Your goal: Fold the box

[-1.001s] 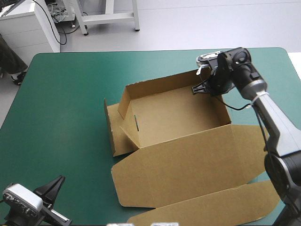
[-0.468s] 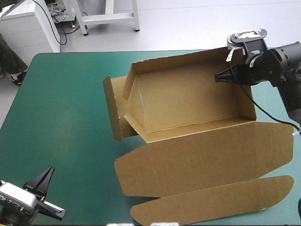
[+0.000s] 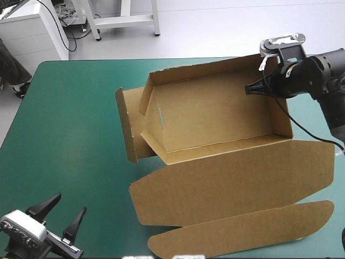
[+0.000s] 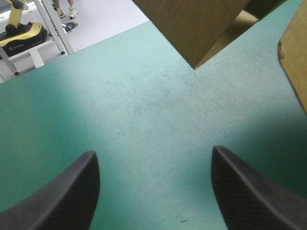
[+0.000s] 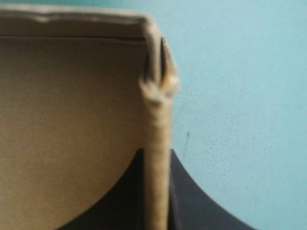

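Box [image 3: 215, 116] is held up right of centre over the teal-green tabletop [image 3: 70, 118], lid flat nearward, its right wall clamped in my right jaws. My left jaws hang apart at the near left corner. I judge the left end flap [image 3: 126, 127] needs tucking next.

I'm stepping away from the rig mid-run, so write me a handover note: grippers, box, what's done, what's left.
Left gripper: open, over bare teal-green cover near the table's near-left corner, apart from the box.
Right gripper: shut on the box, clamping its right wall near the far corner.
Done: far, near and right walls are raised into a tray. The lid lies flat toward the near edge.
Left: the left end flap splays outward, untucked, and likely needs folding in.
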`<state>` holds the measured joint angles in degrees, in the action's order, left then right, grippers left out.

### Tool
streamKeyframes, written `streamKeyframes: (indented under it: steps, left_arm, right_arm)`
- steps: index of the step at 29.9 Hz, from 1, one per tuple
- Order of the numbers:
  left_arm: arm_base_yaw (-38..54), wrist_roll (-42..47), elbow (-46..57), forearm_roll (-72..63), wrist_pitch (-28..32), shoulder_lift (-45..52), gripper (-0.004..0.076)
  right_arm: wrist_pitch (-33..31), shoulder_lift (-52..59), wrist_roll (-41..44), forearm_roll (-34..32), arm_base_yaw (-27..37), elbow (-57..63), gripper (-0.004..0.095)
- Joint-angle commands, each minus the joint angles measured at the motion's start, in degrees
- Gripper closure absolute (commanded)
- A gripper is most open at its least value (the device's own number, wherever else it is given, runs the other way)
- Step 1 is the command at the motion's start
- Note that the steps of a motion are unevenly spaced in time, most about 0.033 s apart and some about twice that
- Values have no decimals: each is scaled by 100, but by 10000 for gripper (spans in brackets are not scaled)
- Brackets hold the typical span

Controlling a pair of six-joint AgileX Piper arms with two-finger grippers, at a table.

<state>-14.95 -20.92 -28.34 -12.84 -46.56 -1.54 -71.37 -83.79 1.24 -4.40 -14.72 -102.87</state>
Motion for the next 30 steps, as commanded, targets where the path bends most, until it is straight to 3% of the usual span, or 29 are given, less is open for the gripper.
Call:
streamKeyframes:
  steps: [1,5,9,19,30]
  left_arm:
    - [-1,84,-117,-551,323,-136,230]
    - [-1,-249,-127,-350,422,-139,258]
    - [-1,168,-341,-111,655,-481,258]
    - [-1,1647,-1750,1151,663,-3313,258]
    - [335,1567,-3147,1585,448,-6098,258]
  right_arm:
    - [-50,223,-18,47,49,-183,928]
    - [-50,223,-42,47,49,-183,928]
    - [-50,223,-81,63,49,-183,928]
    - [-50,223,-124,63,49,-183,928]
    - [-50,223,-124,73,49,-183,928]
